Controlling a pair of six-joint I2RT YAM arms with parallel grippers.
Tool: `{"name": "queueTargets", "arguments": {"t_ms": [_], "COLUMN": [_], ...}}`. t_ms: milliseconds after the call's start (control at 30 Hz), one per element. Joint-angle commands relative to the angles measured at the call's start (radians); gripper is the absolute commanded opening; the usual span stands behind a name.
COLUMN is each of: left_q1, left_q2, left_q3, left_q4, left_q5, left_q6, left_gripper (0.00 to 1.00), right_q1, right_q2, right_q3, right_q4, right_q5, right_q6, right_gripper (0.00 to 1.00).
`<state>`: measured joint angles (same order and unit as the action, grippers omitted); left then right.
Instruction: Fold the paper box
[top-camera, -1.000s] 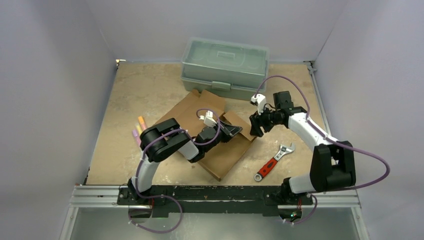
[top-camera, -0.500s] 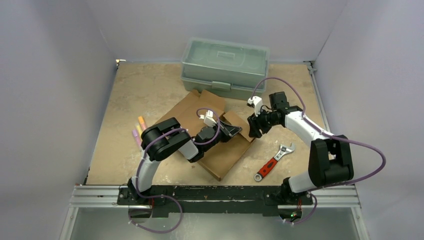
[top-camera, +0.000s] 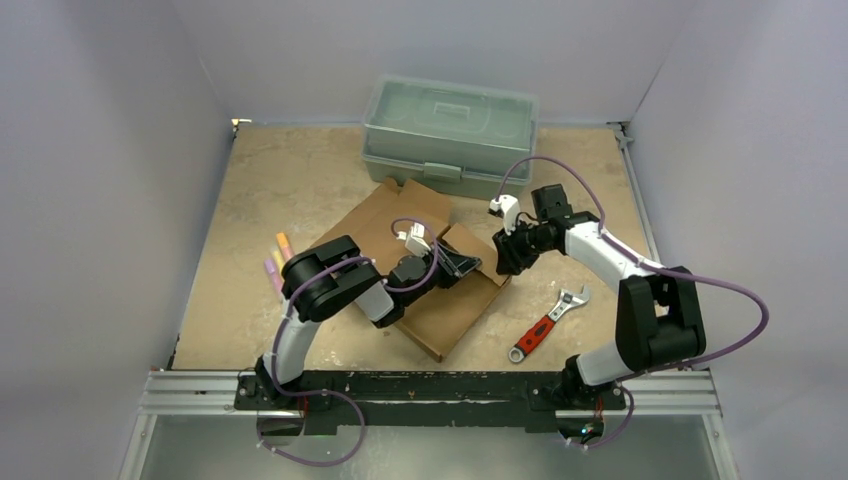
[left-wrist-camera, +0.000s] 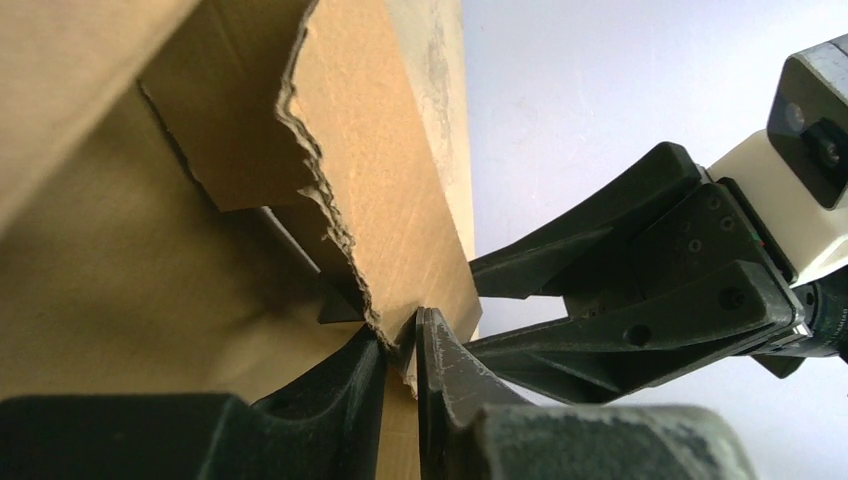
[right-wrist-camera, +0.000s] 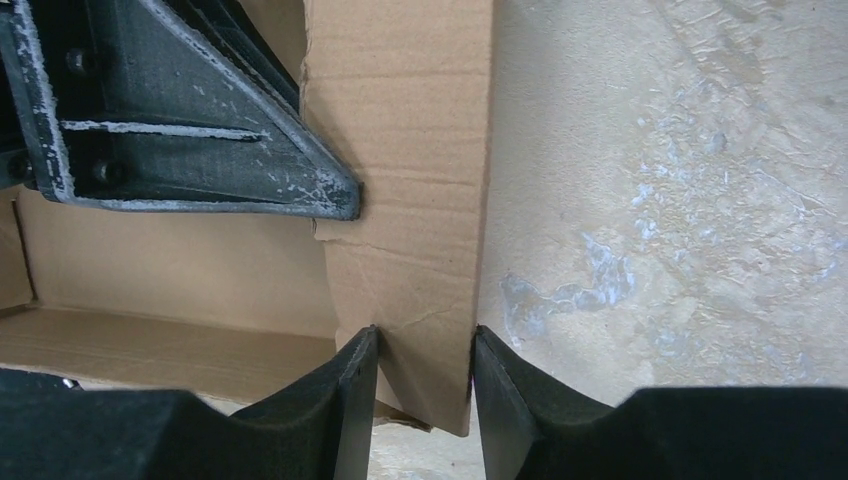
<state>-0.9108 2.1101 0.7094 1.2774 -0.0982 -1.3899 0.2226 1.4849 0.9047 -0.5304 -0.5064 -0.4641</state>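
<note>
The left claw (left-wrist-camera: 402, 345) was pressed nearly together, pinching the ragged lower corner of a raised flap (left-wrist-camera: 390, 190) of the paper box (top-camera: 450, 312), with little more than the cardboard's thickness between its dark fingers. The right claw (right-wrist-camera: 424, 340) met the same flap from the opposite side and was partly spread. One finger stood at the flap's outer edge and the other over its face, with a strip of cardboard showing between them; whether they pressed on it could not be told. The two claws' fingertips came very close to each other at that flap. The box itself lay mid-bench as a brown sheet set on a diagonal, mostly flat, its raised flap at the corner toward the right arm. Just beyond its far edge stood a closed grey-green toolbox (top-camera: 450, 125) at the back of the speckled tan bench (top-camera: 290, 170). A red-handled wrench (top-camera: 545, 325) lay on the bench to the right of the box, apart from it. A few coloured markers (top-camera: 277, 262) lay to the left, beside the left arm's elbow.
</note>
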Motion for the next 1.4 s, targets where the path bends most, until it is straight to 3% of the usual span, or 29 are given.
{"name": "queueTargets", "arguments": {"t_ms": [0, 267, 567, 733, 967, 1367], "left_q1": [0.008, 0.008, 0.008, 0.008, 0.022, 0.059], "left_q2": [-0.04, -0.152, -0.32, -0.397, -0.338, -0.169], "left_q3": [-0.033, -0.06, -0.127, -0.067, 0.058, 0.245], "left_q4": [0.014, -0.086, -0.279, -0.43, -0.552, -0.709], "left_q5": [0.013, -0.011, -0.101, -0.147, -0.149, -0.136], "left_q6": [0.062, 0.141, 0.178, 0.259, 0.299, 0.349], "left_gripper": [0.18, 0.3, 0.26, 0.23, 0.09, 0.04], "right_q1": [0.004, 0.012, 0.042, 0.047, 0.049, 0.056], "right_q2": [0.024, 0.024, 0.021, 0.021, 0.018, 0.014], "right_q3": [0.008, 0.006, 0.002, 0.001, -0.001, 0.001], "right_q4": [0.02, 0.026, 0.037, 0.038, 0.038, 0.035], "right_q5": [0.097, 0.112, 0.135, 0.14, 0.138, 0.111], "right_q6": [-0.015, -0.016, -0.015, -0.014, -0.014, -0.018], "right_gripper": [0.4, 0.38, 0.29, 0.29, 0.29, 0.27]}}
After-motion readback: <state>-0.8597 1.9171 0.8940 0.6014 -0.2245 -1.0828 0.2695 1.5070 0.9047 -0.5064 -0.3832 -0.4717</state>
